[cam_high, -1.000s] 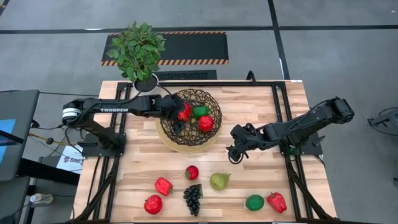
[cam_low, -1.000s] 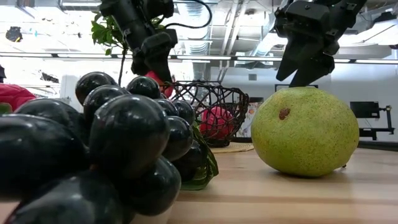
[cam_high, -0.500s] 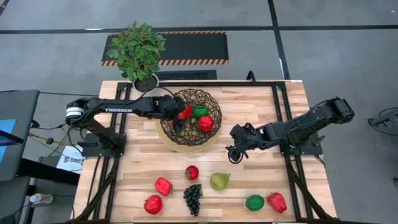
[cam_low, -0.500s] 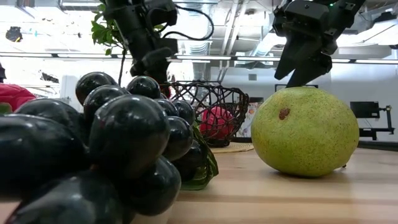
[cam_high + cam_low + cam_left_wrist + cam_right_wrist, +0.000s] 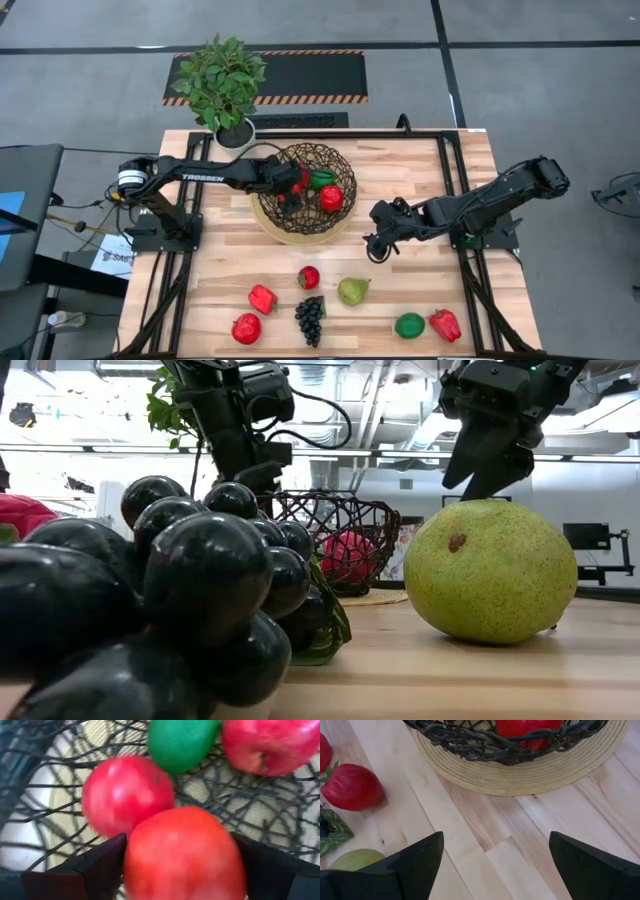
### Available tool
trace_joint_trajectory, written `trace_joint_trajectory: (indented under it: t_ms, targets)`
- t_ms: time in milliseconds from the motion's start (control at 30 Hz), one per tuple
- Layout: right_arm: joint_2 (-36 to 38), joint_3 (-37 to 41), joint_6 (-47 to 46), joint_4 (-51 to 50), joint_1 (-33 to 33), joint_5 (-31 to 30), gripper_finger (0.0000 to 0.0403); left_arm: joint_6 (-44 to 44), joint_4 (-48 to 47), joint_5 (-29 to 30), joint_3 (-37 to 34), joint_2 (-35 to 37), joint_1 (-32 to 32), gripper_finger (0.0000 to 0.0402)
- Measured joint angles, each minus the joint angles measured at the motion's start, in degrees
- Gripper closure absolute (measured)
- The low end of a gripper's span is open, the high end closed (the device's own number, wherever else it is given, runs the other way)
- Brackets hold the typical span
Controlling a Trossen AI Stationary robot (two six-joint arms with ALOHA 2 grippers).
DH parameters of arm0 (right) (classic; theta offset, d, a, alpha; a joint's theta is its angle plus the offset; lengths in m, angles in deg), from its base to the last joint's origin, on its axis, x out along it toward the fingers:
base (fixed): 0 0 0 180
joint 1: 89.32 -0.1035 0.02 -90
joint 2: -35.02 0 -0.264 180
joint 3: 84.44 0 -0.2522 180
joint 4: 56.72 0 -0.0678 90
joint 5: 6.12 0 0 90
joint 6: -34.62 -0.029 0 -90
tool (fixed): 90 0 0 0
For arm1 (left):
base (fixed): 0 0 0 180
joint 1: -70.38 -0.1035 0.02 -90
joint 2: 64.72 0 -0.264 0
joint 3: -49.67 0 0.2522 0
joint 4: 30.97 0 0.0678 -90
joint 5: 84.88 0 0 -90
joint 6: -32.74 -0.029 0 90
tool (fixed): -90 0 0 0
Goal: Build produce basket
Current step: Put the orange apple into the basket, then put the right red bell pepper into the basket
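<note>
While our left gripper [image 5: 291, 187] clamps a red fruit [image 5: 184, 854] inside the basket [image 5: 342, 215], our right gripper [image 5: 373, 247] hangs spread over the desk [image 5: 420, 160] beside it, empty.

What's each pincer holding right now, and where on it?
The left pincer holds a red fruit by its two sides, between the fingers, inside the basket. The right pincer stands open over bare table, holding nothing.

Woven basket [image 5: 305, 195] holds four fruits; produce [image 5: 335, 310] lies on wood.
</note>
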Motion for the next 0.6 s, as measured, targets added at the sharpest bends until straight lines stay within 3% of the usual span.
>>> trace_joint_trajectory:
  t_ms: [233, 600]
  targets:
    - [0.0, 0.0, 0.12, -0.03, 0.0, 0.11, 0.0023, -1.0, -1.48, 1.27, 0.0, -0.53, -0.04, 0.0075]
    - [0.0, 0.0, 0.05, -0.01, 0.0, 0.17, 0.0023, -1.25, -1.61, 2.89, 1.19, -0.5, -0.04, 0.0023]
